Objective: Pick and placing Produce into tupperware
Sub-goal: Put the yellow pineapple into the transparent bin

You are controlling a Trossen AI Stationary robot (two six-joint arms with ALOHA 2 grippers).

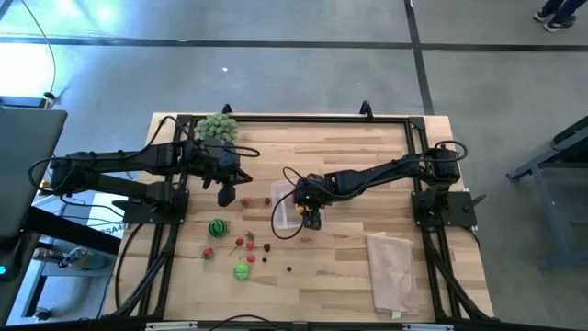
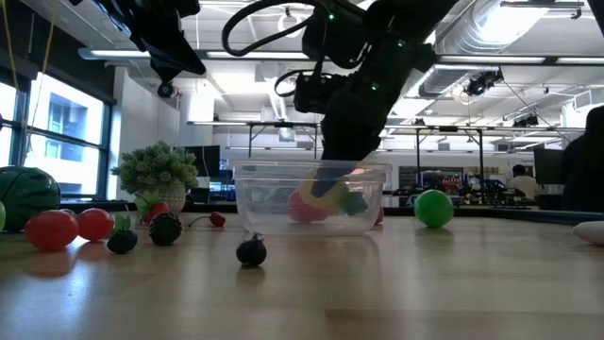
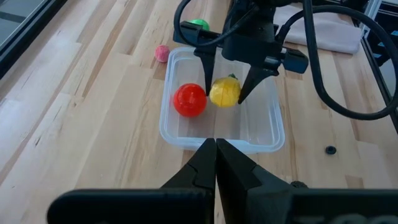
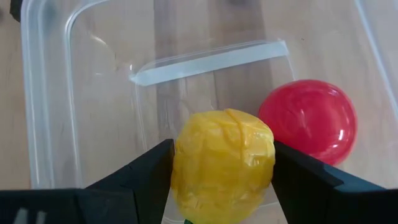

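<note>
Currently right gripper (image 3: 227, 79) is down inside the tupperware (image 3: 186, 134), fingers spread either side of the yellow produce (image 4: 224, 165) (pads at its flanks, grip unclear); red ball (image 4: 309, 119) sits just beside it in the same container. Left gripper (image 3: 216, 163) clenched empty, hovering above the bench (image 1: 349, 267) near the container's edge. Striped green ball (image 1: 217, 227), green ball (image 1: 241, 270) and berries (image 1: 251, 245) lie loose on open wood. Beige cloth (image 1: 393, 268) well apart.
</note>
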